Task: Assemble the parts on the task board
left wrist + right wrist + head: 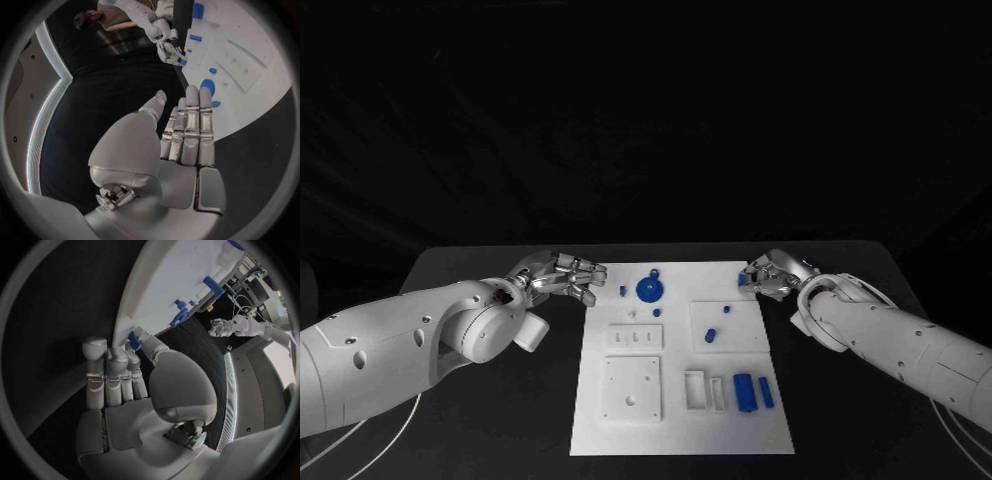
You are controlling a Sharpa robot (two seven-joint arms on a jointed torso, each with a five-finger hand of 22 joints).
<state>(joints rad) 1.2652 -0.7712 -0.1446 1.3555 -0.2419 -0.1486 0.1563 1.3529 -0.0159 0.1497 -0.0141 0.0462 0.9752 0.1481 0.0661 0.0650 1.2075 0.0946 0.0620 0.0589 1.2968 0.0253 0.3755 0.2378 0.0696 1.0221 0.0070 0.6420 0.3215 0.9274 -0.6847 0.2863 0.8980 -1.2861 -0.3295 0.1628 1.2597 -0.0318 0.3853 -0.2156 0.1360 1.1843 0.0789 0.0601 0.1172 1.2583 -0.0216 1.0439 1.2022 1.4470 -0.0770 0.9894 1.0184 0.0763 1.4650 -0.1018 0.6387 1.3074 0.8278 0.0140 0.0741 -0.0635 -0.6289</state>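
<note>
The board (pixel 682 400) lies mid-table, blue parts (pixel 753 391) scattered on it — a round one (pixel 649 291) near its far edge; the left hand (pixel 568 275) hovers by the far left corner, fingers straight and pressed together, holding nothing; the right hand (pixel 773 272) sits at the far right edge — thumb and finger pinching a small part (pixel 134 336).

The black table (pixel 516 440) is standing in the middle of the scene and is taking up the lower half of the head view. Its far edge is running straight across, and the two far corners are looking rounded. Its top is looking dull and dark. Thin white cables (pixel 387 425) are lying on it near the front corners. Behind the table a dark backdrop (pixel 646 120) is hanging, showing faint folds.
</note>
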